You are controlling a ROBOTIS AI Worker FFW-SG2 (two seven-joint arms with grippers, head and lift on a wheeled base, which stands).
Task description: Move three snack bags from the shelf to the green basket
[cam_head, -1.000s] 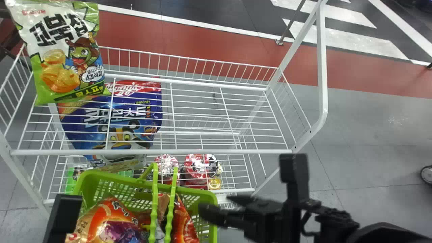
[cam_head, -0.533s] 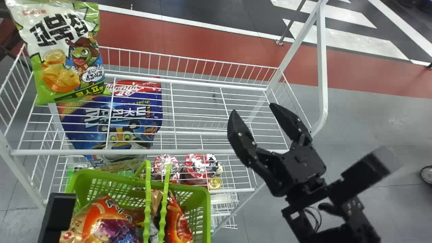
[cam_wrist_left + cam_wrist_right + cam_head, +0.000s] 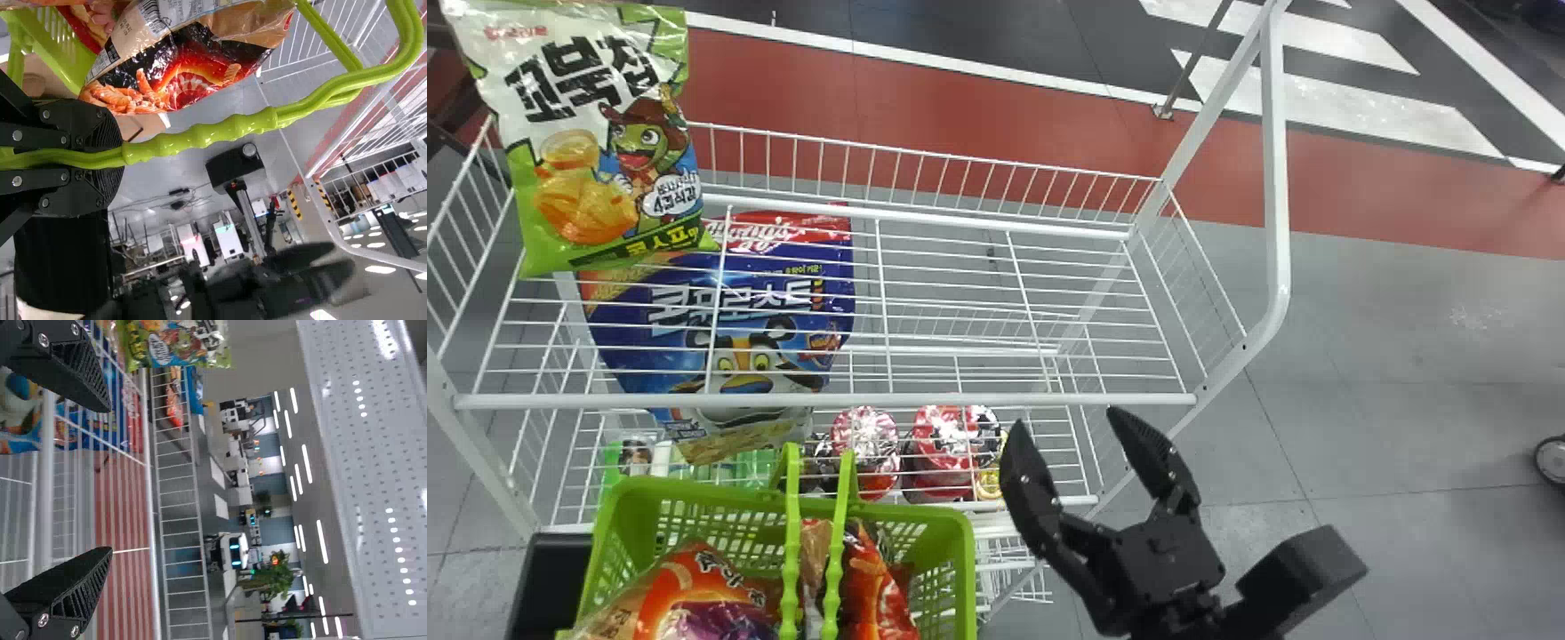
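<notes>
Over the lower right of the shelf, my right gripper [image 3: 1069, 427] stands open and empty, right of the basket; in the right wrist view the gripper [image 3: 107, 480] has its fingers wide apart. The green basket [image 3: 959, 569] holds an orange snack bag [image 3: 694, 596] and a red one [image 3: 876, 591]. In the left wrist view my left gripper [image 3: 110, 157] is closed around the basket handle [image 3: 220, 130], beside a bag with a red print [image 3: 180, 73]. A green and white snack bag [image 3: 596, 142] stands at the left of the top shelf [image 3: 925, 400].
On the level below lies a blue cereal bag [image 3: 738, 311]. Red-topped packs [image 3: 947, 449] sit lower still, close behind the basket. The rack's white side frame [image 3: 1276, 178] rises at the right, with grey floor beyond.
My right gripper came away from the basket, swung up to the right, then dropped back down and slightly left. The basket has shifted a little left and lower.
</notes>
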